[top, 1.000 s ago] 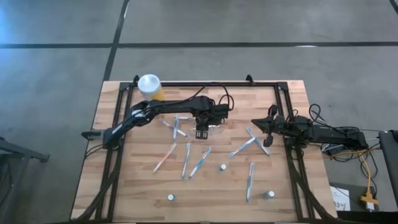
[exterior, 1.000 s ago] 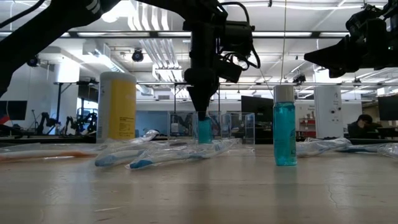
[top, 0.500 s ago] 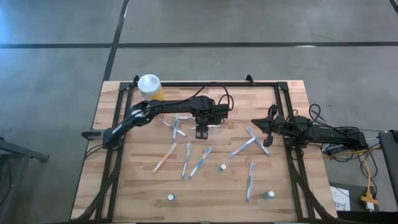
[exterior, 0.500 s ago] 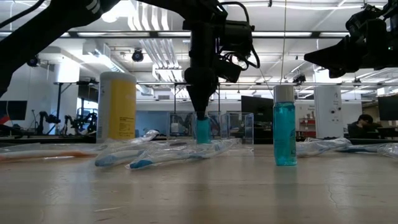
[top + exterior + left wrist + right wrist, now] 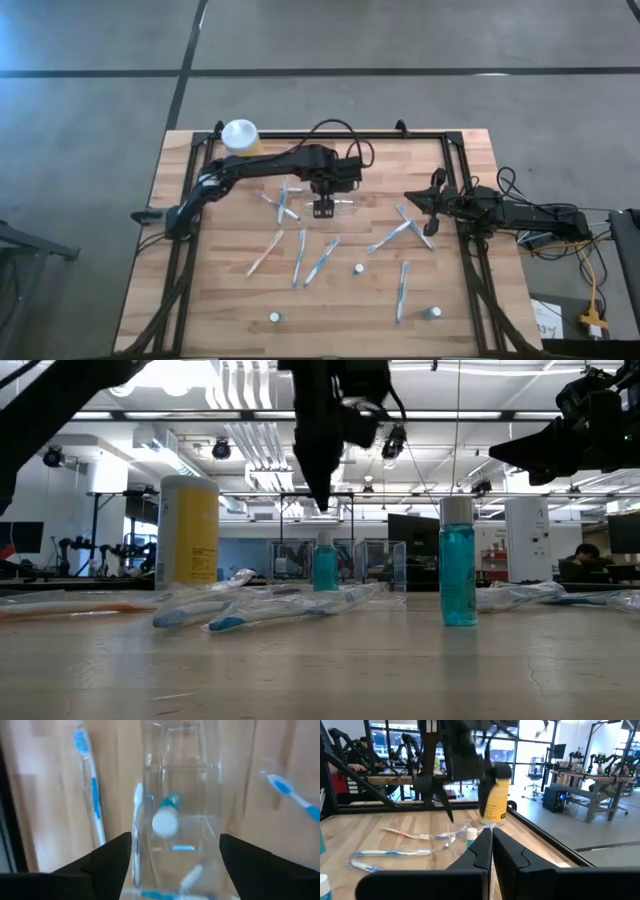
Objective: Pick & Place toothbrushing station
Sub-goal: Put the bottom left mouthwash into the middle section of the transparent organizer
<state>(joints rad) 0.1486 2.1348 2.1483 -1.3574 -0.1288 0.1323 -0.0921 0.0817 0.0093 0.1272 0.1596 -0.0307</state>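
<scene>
Both fingers of my left tool spread wide, empty, above the small clear plastic box holder containing a teal bottle; my right tool is closed.

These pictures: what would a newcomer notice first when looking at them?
Probably the left hand, open and raised above the clear toothbrushing station near the far middle of the table, where a small teal bottle stands upright. Next, the many toothbrushes scattered over the wooden table, and the yellow canister at the far left corner. The right hand waits shut at the right edge.
</scene>
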